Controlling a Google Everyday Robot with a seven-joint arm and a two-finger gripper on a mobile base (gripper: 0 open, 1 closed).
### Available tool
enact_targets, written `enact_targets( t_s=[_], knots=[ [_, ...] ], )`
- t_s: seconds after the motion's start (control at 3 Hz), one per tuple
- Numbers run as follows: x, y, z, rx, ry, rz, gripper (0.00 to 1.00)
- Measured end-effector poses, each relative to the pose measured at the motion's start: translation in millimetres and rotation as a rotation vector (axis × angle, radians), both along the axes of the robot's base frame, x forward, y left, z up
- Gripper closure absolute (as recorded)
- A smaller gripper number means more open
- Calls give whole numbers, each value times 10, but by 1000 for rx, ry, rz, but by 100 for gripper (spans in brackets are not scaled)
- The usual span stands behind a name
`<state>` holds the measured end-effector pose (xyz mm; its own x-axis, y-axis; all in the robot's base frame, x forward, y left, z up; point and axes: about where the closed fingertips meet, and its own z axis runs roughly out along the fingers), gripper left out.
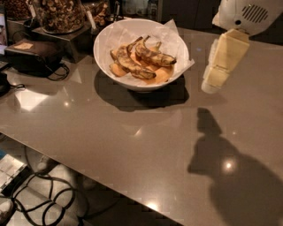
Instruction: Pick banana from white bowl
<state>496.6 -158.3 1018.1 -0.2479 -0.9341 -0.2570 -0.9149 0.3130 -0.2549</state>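
The white bowl (106,46), lined with white paper, stands at the back middle of the grey table. In it lie two bananas on orange fruit pieces. The darker, heavily brown-blotched banana (155,56) lies on the right side. The yellower spotted banana (129,65) lies left of it. My gripper (211,84), cream-coloured under a white wrist, hangs above the table to the right of the bowl, just outside its rim and apart from it. It holds nothing that I can see.
A glass jar of nuts (59,13) stands on a metal stand behind the bowl at the left. A black pouch (33,53) with a cable lies at the far left. The table's front edge runs diagonally; cables (40,198) lie on the floor below.
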Motion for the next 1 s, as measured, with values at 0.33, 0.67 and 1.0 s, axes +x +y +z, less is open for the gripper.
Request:
enact_targets(
  t_s=[0.33,0.67,1.0],
  knots=[
    [276,301,130,29,7,-36,0],
    [319,378,184,45,-20,-27,0],
    [343,427,172,67,-37,-28,0]
  ],
)
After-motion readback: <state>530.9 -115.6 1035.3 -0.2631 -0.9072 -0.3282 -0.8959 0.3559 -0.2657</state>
